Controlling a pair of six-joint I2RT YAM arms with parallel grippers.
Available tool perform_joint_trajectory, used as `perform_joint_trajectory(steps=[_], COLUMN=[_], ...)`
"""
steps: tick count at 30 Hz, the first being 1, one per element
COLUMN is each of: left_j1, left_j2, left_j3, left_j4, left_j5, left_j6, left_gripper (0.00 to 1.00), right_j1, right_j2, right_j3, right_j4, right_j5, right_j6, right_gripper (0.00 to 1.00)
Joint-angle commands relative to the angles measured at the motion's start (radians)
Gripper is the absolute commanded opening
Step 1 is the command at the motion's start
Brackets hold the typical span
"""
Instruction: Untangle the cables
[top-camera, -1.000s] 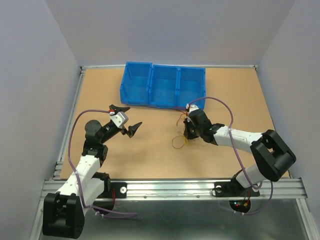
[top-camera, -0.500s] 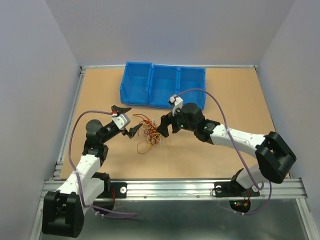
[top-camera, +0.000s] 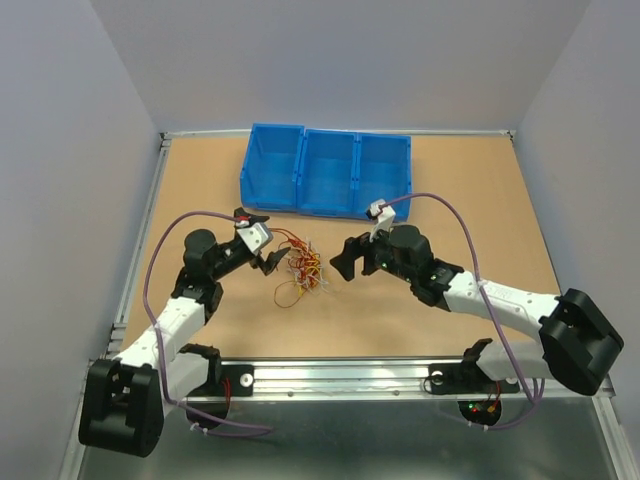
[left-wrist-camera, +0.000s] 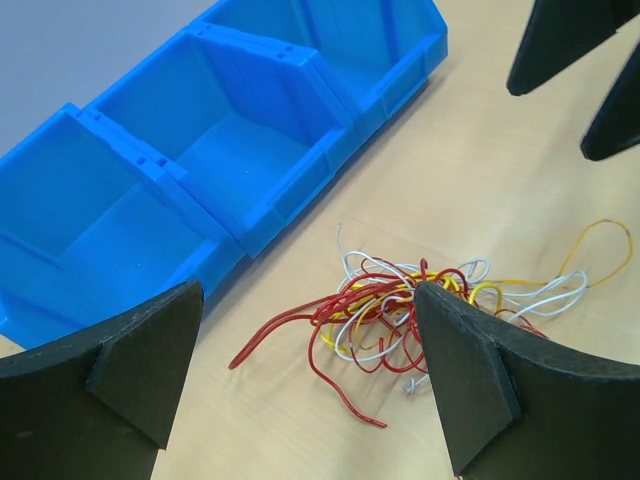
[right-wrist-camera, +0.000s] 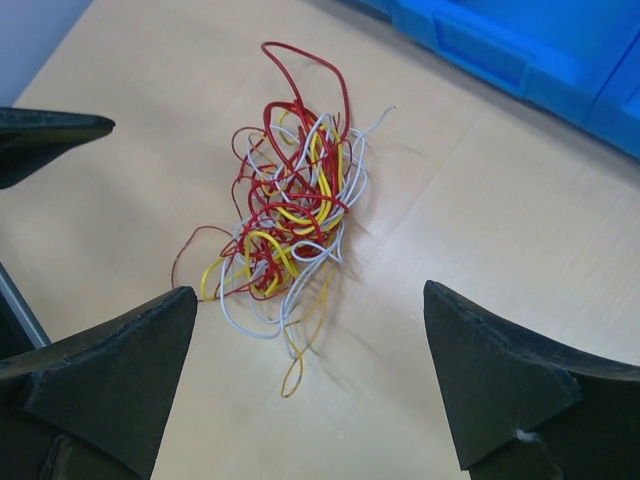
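Left claw (top-camera: 266, 240) wide, holding nothing. Right claw (top-camera: 343, 258) wide too, nothing in it. The cables (top-camera: 303, 268) are one tangled heap of red, yellow and white on the tabletop (top-camera: 480, 200), lying between my two claws. The heap is just beside my left claw's lower finger and a bit further from the right claw. I can't tell if that finger touches a strand.

Left wrist view: the heap lies just ahead of the open gap, toward the right-hand finger, which hides its near edge. One red strand trails out to the left, and a thin yellow loop reaches out toward my right claw's fingers. Right wrist view: the heap is ahead of the gap, left of centre, with a yellow loop trailing back toward me. Blue bins (top-camera: 325, 170), three compartments in a row, sit behind the heap, near but apart
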Motion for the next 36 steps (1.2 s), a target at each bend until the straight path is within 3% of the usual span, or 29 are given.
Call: perform_joint_trajectory(steps=[1,4,10,13,15,20,32,36], left_j1=[-0.023,-0.031,-0.040,-0.046,-0.048,-0.057,-0.090,-0.127], left_j2=[0.061,0.144,0.298,0.364,0.399,0.419,0.496,0.554], left_j3=[0.077,0.153,0.235,0.282,0.305,0.310,0.364,0.410], left_j4=[-0.020,-0.114,-0.148,-0.198,-0.229,-0.252,-0.312,-0.340], left_j5=[-0.054,-0.070,-0.122,-0.131,-0.130,-0.124,-0.074,-0.102], left_j6=[0.063,0.105,0.099,0.111,0.135,0.165,0.275,0.290], left_gripper=[0.99,0.99,0.99,0.99,0.97,0.95,0.88,0.79], right_j1=[-0.001,0.000,0.080,0.101,0.104,0.104,0.104,0.106], right_j2=[0.022,0.084,0.214,0.283,0.325,0.329,0.288,0.282], right_j3=[-0.034,-0.019,0.050,0.081,0.108,0.096,0.064,0.067], right_j4=[0.070,0.064,0.069,0.073,0.075,0.103,0.110,0.110], right_j5=[-0.019,-0.141,-0.128,-0.108,-0.114,-0.123,-0.145,-0.154], right_j6=[-0.003,-0.048,-0.130,-0.159,-0.168,-0.193,-0.205,-0.210], right_gripper=[1.00,1.00,1.00,0.90,0.70,0.41,0.32,0.27])
